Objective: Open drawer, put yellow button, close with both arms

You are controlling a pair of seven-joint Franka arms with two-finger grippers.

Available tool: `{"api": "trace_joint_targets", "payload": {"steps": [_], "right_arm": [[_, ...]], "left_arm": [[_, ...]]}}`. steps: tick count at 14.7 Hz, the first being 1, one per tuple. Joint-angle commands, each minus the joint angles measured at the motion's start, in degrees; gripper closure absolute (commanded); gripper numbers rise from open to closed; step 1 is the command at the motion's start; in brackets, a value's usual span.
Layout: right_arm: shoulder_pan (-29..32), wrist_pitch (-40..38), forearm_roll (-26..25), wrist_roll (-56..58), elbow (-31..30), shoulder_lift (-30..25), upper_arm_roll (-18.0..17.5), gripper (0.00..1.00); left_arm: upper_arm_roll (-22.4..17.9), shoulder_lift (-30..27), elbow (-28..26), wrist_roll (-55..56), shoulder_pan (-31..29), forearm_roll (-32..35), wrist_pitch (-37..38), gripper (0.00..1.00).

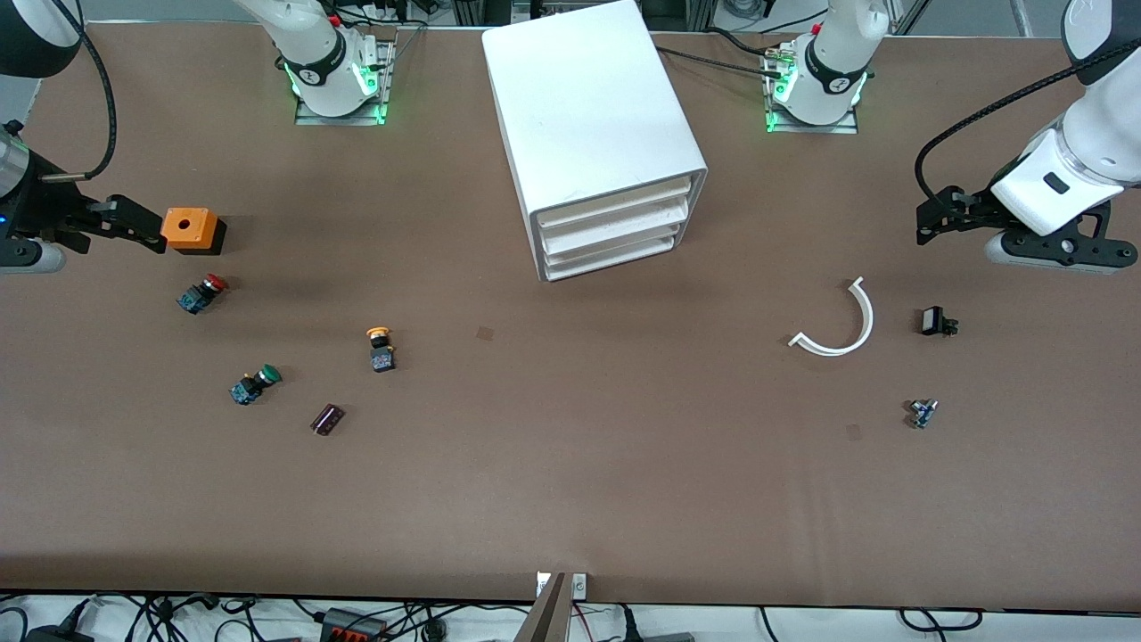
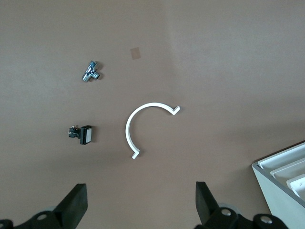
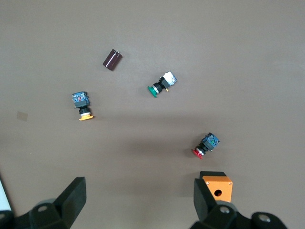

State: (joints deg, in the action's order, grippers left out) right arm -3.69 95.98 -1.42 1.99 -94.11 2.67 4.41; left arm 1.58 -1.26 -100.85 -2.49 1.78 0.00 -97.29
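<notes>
Clutter rings the small yellow-capped push-button (image 1: 381, 349) on the brown table (image 1: 570, 481): green-capped button (image 1: 254, 384), red-capped button (image 1: 201, 293), orange box (image 1: 189, 229). White cabinet's top drawer (image 1: 611, 209) sits closed. Left gripper (image 2: 138, 207) and right gripper (image 3: 137, 207) hover, jaws apart.

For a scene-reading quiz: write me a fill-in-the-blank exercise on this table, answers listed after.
1. All three drawers of the white cabinet are ____.
2. The yellow button lies nearer the front camera than the ____-capped button.
3. The right gripper is beside the ____ box.
4. The left gripper, open like the right one, is over bare table, above the white ____-shaped strip.

Answers: shut; red; orange; C
</notes>
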Motion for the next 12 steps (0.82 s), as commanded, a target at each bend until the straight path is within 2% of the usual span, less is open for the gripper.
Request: {"api": "trace_joint_targets", "payload": {"steps": [1,12], "right_arm": [[0.09,0.70,-1.04,0.65,-1.51,-1.35,-0.37,0.00],[-0.26,0.35,-0.08,1.53,-0.63,0.57,-0.81,0.00]], "left_arm": [[0.00,-0.58,0.56,-0.94,0.06,0.53,1.14,0.00],[0.18,-0.58,0.56,-0.59,0.24,0.44,2.88,0.00]]}}
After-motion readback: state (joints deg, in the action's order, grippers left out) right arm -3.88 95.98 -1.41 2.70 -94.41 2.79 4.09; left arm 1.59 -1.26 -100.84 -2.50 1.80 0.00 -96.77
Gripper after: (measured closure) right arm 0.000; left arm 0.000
